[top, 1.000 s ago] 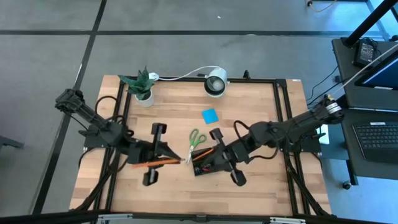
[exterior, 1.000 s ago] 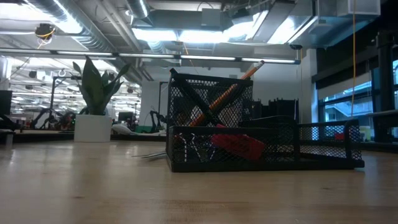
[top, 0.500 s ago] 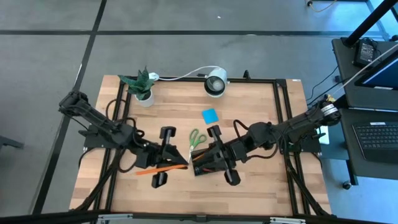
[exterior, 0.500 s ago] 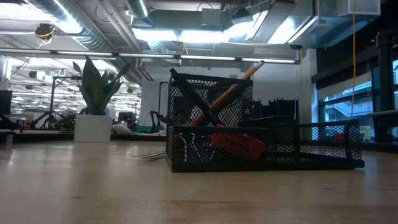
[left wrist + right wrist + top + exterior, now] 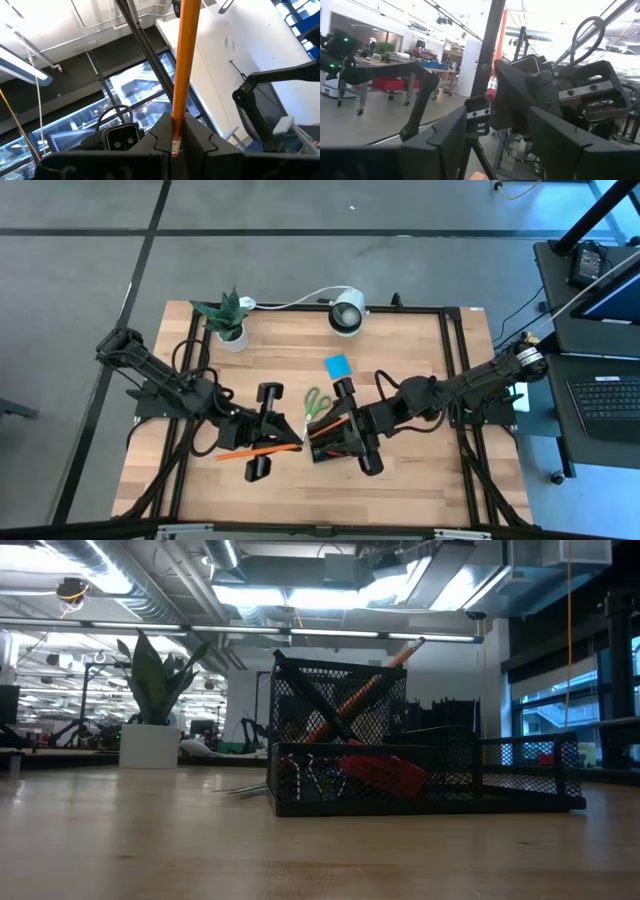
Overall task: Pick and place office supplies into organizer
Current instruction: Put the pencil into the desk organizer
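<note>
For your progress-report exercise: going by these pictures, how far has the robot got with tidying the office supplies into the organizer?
Done: the organizer already holds an orange pencil and a red piece. In hand: the left gripper is shut on another orange pencil beside the organizer, while the right gripper stands open over it. Left: the green-handled scissors and blue sticky-note pad lie on the table.

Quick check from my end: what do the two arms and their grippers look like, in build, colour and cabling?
Both arms are dark, near-black and jointed, with black cables looping beside them over the table frame. The right arm carries a silvery metal collar near its base. The left gripper and right gripper each end in a black crossbar bearing two fingers. Up close, the left fingers are matt black, and the right fingers are broad, angular black plates.
</note>
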Action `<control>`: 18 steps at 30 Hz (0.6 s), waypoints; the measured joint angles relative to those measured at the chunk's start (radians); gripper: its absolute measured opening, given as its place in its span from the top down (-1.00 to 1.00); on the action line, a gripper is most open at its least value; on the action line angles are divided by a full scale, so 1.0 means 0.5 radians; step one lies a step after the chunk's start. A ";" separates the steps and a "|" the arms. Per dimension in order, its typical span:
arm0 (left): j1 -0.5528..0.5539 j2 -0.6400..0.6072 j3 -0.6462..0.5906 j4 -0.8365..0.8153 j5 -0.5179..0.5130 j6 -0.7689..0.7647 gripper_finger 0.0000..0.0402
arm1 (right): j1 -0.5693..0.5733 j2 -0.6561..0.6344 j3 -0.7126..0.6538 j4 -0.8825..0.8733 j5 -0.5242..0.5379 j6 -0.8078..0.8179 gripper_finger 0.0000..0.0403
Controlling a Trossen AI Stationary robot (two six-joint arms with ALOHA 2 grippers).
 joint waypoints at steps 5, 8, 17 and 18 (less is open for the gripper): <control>0.000 0.000 0.000 0.000 -0.010 0.082 0.94 | 0.002 0.000 0.000 0.020 0.173 0.018 -0.11; 0.005 0.000 0.000 0.000 -0.021 0.123 0.94 | -0.001 0.000 0.000 0.085 0.216 0.012 -0.12; 0.133 0.000 0.000 -0.001 -0.054 0.123 0.94 | 0.001 0.007 0.002 0.156 0.212 0.078 -0.12; 0.149 0.000 0.000 -0.001 -0.045 0.110 0.94 | 0.000 0.012 0.002 0.161 0.213 0.081 -0.12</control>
